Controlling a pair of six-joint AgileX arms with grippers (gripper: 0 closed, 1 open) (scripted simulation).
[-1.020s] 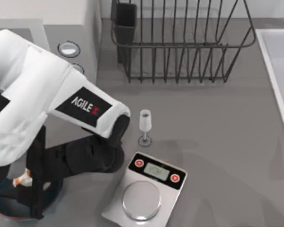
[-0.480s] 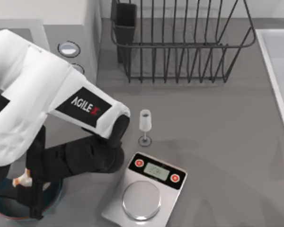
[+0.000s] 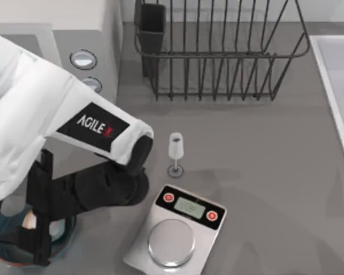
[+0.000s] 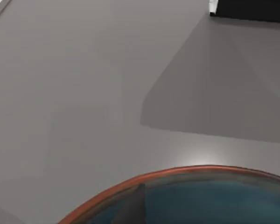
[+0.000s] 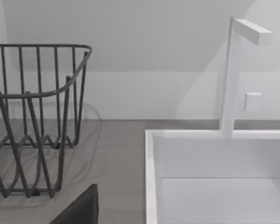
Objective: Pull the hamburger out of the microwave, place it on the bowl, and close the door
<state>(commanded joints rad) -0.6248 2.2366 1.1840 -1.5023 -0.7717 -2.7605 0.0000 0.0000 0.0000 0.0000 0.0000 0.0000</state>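
Note:
The dark teal bowl (image 3: pixel 0 253) with its reddish rim (image 4: pixel 177 171) stands at the table's front left corner. The hamburger (image 3: pixel 28 220), a small cream lump with an orange edge, lies over the bowl's far side, right beside the black fingers of my left gripper (image 3: pixel 33 238). That gripper hangs over the bowl at the end of the black forearm. The white microwave (image 3: pixel 80 20) stands at the back left, with two round knobs (image 3: pixel 83 59) on its grey panel. My left arm hides the door. My right arm is off at the right, its wrist camera facing the rack and sink.
A kitchen scale (image 3: pixel 175 235) with a round silver plate stands just right of the left forearm. A small stemmed glass (image 3: pixel 175 153) is behind the scale. A dark wire dish rack (image 3: pixel 218 51) fills the back middle. A white sink (image 5: pixel 214 177) lies along the right edge.
My left arm has swung a little to the left and its wrist has shifted slightly over the bowl. The hamburger stays in about the same spot at the bowl.

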